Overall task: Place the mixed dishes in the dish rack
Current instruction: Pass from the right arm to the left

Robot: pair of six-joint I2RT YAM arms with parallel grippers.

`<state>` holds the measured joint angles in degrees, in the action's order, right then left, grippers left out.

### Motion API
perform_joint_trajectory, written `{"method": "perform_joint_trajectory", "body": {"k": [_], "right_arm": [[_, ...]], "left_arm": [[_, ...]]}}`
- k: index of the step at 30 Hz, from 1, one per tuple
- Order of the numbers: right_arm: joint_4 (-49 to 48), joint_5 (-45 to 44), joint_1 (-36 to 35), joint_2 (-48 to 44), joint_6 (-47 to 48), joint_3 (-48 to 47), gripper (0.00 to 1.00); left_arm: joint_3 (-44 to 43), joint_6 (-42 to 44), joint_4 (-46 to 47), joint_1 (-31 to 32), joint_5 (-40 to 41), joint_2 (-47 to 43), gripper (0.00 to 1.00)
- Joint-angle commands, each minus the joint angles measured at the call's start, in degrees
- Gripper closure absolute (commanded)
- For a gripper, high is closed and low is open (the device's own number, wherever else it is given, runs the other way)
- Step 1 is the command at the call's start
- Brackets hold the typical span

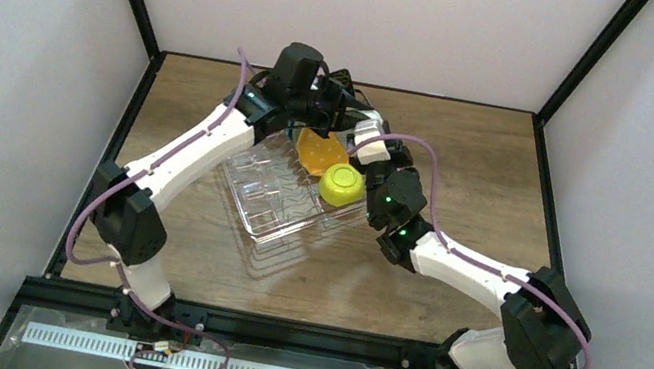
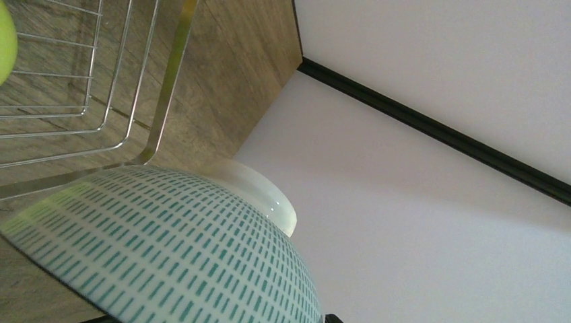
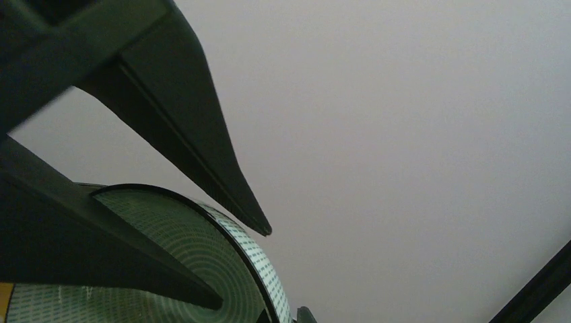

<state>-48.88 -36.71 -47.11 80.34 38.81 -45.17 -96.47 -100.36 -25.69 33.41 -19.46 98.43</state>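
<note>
The right gripper (image 3: 241,268) is spread, with a finger on each side of the rim of the teal dotted plate (image 3: 195,262), at the far end of the dish rack (image 1: 268,197). The left gripper (image 1: 319,112) hangs close under that plate. Its fingers are out of view, so I cannot tell whether it is spread.

This looks like steadying or a handover. Next, the plate needs lowering upright between prongs at the rack's far end, beside the orange plate (image 1: 316,152) and yellow-green bowl (image 1: 341,185). From above, the arms hide the teal plate.
</note>
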Motion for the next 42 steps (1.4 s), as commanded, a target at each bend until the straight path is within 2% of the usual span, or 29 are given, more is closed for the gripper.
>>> {"method": "perform_joint_trajectory", "body": {"k": [1,8,16,27,31,32,34,40,42], "right_arm": [[-6.6,2.4,-3.0,0.2,1.7,-0.3,0.99],[-7.9,1.3,-4.9,0.2,4.3,0.2,0.99],[-7.5,0.4,-5.4,-0.2,4.5,1.2,0.99],[-7.1,-0.8,-5.4,0.1,3.5,1.5,1.0],[-7.4,-2.1,-5.4,0.1,3.3,1.6,0.99],[-7.4,-2.4,-5.4,0.0,3.3,1.5,0.95],[-7.2,-3.0,-5.4,-0.1,3.4,1.5,0.79],[-6.0,-4.3,-5.4,-1.2,2.5,1.4,0.41],[-5.1,-4.6,-5.4,-1.7,1.6,1.3,0.34]], "left_arm": [[-1.9,0.9,3.2,-0.6,3.4,2.4,0.44],[-2.3,2.0,3.1,-0.6,4.1,3.4,0.61],[-2.4,3.5,4.4,-0.5,4.4,4.4,0.95],[-1.5,7.0,7.5,-0.5,5.9,4.0,0.97],[1.9,7.4,12.3,-0.6,5.4,2.7,0.97],[2.8,7.5,13.3,-0.6,5.3,2.4,0.97],[4.3,7.9,14.8,-0.6,5.3,1.9,0.97],[9.7,8.3,20.5,-0.8,5.3,0.1,0.97],[11.3,8.5,22.6,-0.8,5.2,-0.4,0.97]]}}
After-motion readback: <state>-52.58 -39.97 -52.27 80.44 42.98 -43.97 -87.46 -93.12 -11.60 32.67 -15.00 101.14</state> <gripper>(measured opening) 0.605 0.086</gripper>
